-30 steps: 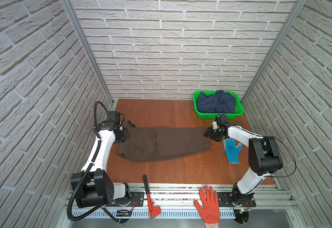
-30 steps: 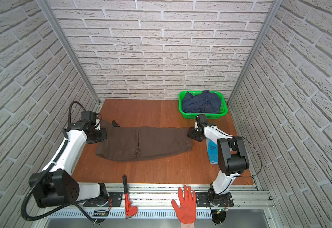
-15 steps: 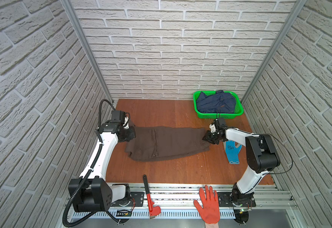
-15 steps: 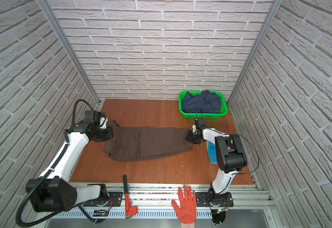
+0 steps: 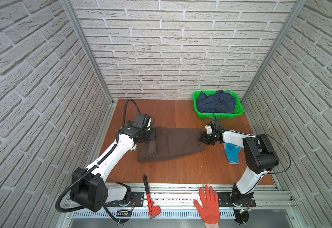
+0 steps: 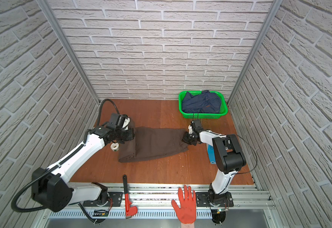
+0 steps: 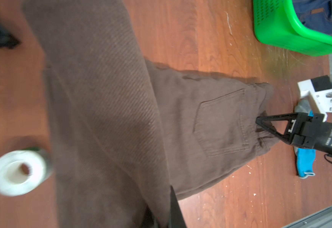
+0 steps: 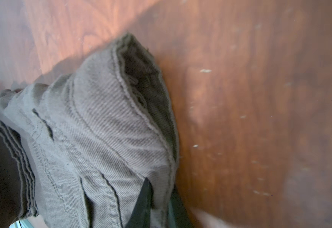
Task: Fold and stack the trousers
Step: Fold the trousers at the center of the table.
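The dark brown trousers lie across the middle of the wooden table, their left end doubled over. My left gripper is shut on the leg end, and the cloth hangs from its jaws in the left wrist view. My right gripper is at the waistband end. In the right wrist view it is shut on a pinch of waistband, beside the back pocket.
A green basket holding a dark blue denim garment stands at the back right. A blue glove lies under the right arm. A white tape roll sits by the left arm. A red wrench and an orange glove are on the front rail.
My left gripper has carried the leg end to the right, so the trousers' left end now folds over itself. My right gripper has shut on the waistband.
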You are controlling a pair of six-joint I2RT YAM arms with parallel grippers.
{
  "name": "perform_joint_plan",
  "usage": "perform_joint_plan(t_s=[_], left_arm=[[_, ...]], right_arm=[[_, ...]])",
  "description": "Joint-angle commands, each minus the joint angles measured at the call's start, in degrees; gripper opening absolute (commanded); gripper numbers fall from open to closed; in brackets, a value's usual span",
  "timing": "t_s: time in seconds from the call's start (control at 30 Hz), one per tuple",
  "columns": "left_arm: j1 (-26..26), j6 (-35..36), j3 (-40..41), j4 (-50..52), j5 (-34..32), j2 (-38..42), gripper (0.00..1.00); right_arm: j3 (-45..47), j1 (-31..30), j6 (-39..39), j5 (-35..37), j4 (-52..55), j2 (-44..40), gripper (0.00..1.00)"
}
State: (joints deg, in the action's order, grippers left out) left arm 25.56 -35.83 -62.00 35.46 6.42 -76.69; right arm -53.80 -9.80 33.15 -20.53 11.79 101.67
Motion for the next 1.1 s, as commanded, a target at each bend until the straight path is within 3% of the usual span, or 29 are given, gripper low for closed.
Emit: perform_joint_plan(t_s=[0.0,0.2,0.43,1.07], left_arm=[[4.60,-3.96,-1.95,-8.58,-1.83,-4.12,0.00],[12.36,-7.34,-7.48,-13.58,-3.55,-13.96,0.00],[17.78,-9.51,-16.18,-16.92,-4.36,-23.68,0.00],[22.68,-10.79,-32.15,-17.15,-1.28,-39.54,0.00]], right_arm=[[2.66,-1.61,1.04,0.20,3.94,1.11,0.13],[3.44,-2.06,1.38,0.56,3.58,0.77,0.13],[3.34,-2.59,1.39,0.63,3.59,0.66,0.13],[2.80,-2.81,1.48,0.58,3.94,0.55,0.13]])
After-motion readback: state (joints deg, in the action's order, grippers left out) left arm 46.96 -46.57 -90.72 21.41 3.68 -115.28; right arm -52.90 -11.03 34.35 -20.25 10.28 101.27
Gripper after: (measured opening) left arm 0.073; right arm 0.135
